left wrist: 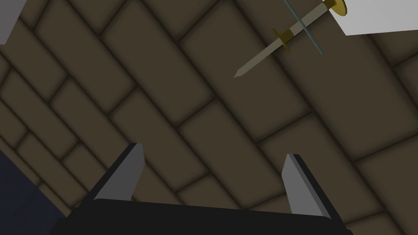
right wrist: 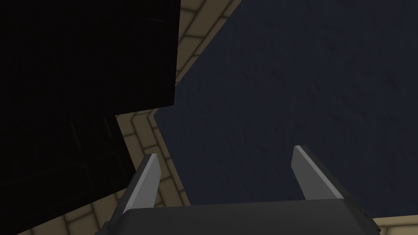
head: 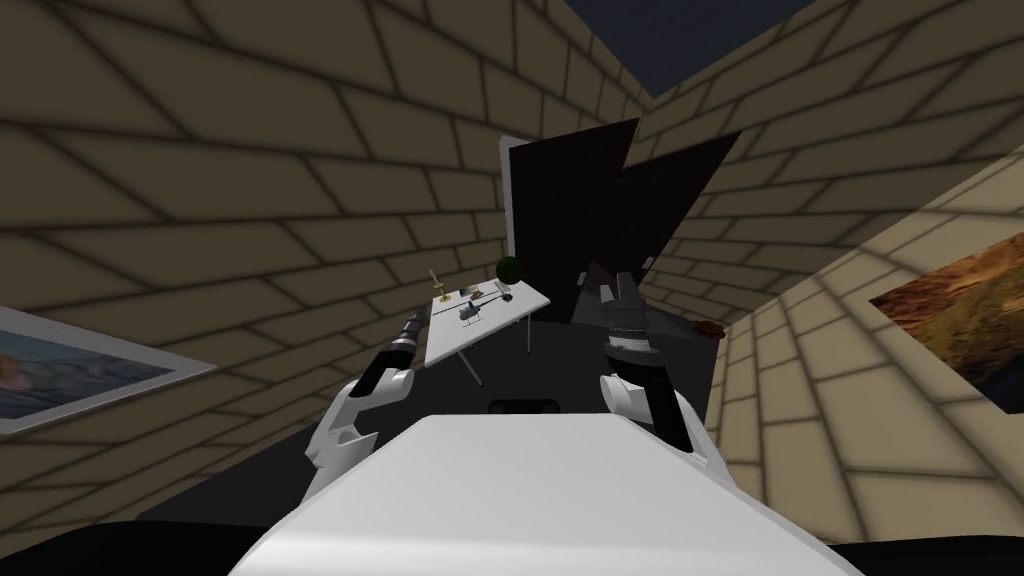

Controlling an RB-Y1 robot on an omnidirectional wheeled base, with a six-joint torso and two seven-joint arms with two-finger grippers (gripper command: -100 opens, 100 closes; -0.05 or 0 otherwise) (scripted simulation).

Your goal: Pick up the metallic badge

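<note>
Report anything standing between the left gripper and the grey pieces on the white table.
Nothing visible blocks it. The left gripper, open, hangs beside the white table. Nearest its path stands a slim pale spike on a gold disc at the corner. Which small grey piece is the metallic badge, I cannot tell.

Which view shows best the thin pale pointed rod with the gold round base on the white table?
The left wrist view: the thin pale pointed rod is large there, its gold round base at the white table's corner. The head view shows it tiny, upright at the table's left edge. The right wrist view faces a black area.
</note>
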